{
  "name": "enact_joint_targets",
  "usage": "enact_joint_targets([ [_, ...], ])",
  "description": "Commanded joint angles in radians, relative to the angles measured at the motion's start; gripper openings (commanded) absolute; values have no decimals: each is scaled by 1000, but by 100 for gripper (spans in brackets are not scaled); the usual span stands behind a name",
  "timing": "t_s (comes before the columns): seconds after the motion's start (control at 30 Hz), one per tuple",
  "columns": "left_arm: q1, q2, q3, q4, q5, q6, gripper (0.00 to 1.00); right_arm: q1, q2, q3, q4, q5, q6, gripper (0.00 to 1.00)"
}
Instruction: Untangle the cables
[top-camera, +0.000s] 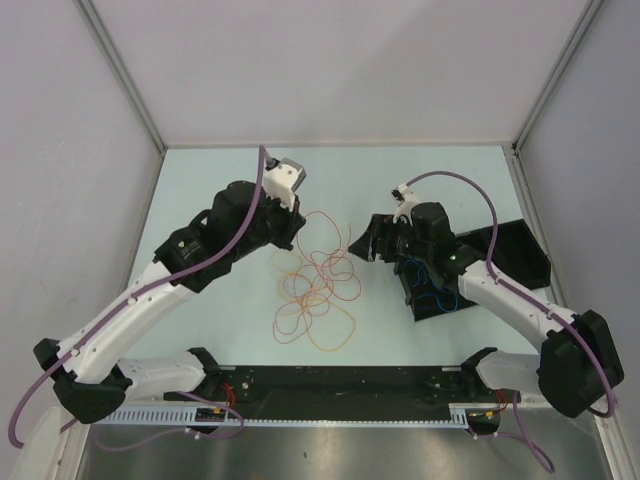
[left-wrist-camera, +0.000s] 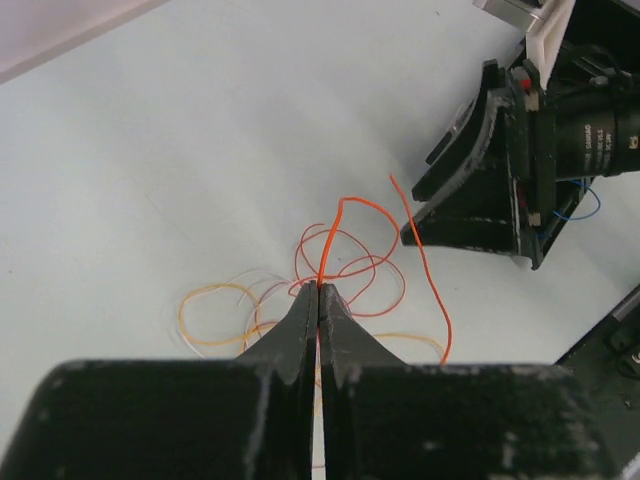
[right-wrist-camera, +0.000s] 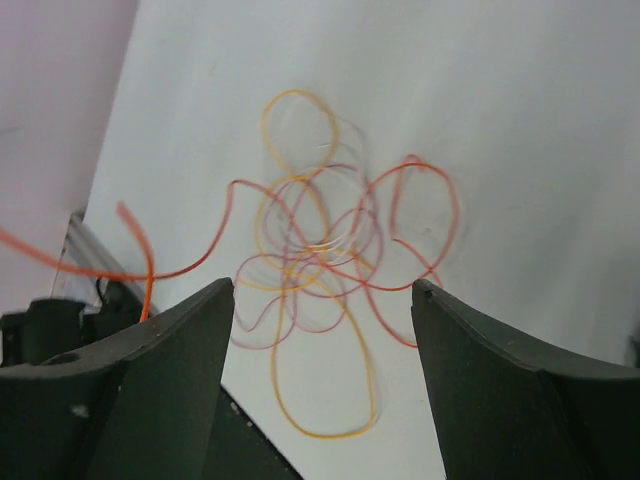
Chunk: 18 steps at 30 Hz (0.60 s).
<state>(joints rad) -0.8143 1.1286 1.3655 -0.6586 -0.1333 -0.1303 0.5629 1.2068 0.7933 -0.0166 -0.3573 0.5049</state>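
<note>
The cables lie in a loose tangle of orange, red, yellow and pale loops on the table between my arms. My left gripper sits at the tangle's upper left. In the left wrist view it is shut on an orange cable that rises from the fingertips and curls away to the right. My right gripper is at the tangle's upper right. In the right wrist view it is open and empty above the tangle, with a yellow loop between the fingers.
A black tray lies at the right under my right arm, with thin blue wires on its near part. The right gripper body shows close by in the left wrist view. Grey walls enclose the table on three sides.
</note>
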Motion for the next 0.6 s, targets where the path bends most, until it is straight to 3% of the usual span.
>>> enact_joint_targets([
  [0.0,-3,-38,-149,45,-23,-40,0,-46,78,53,-72,135,81,77],
  [0.23,-3,-52,-382,177,-29,-160,0,-18,212,93,-160,141,172,77],
  [0.57,-3,-35,-419,182,-48,-172,0,8,391,129,-125,92,193,69],
])
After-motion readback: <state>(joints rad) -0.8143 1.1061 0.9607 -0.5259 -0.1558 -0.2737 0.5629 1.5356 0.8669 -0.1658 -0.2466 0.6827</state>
